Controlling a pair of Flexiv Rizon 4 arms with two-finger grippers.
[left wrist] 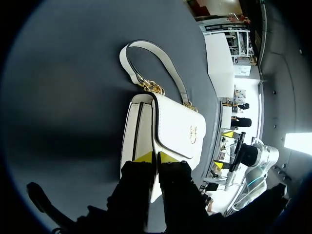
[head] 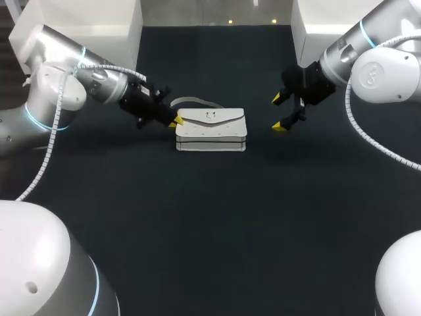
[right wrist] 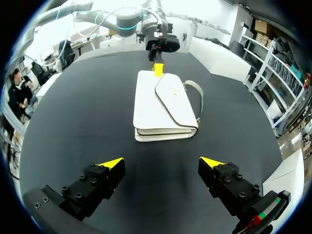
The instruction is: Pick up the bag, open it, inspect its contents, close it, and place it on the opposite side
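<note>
A white handbag with a gold clasp lies flat on the dark table, its strap curled behind it. My left gripper is at the bag's left end. In the left wrist view its fingers are shut on the edge of the front flap, one yellow tip on each side of it. My right gripper hangs wide open a little off the bag's right end, touching nothing. In the right wrist view the bag lies ahead of the open right gripper, and the left gripper is at its far end.
White blocks stand at the table's back left and back right corners. Bare dark table surface spreads in front of the bag and to both sides.
</note>
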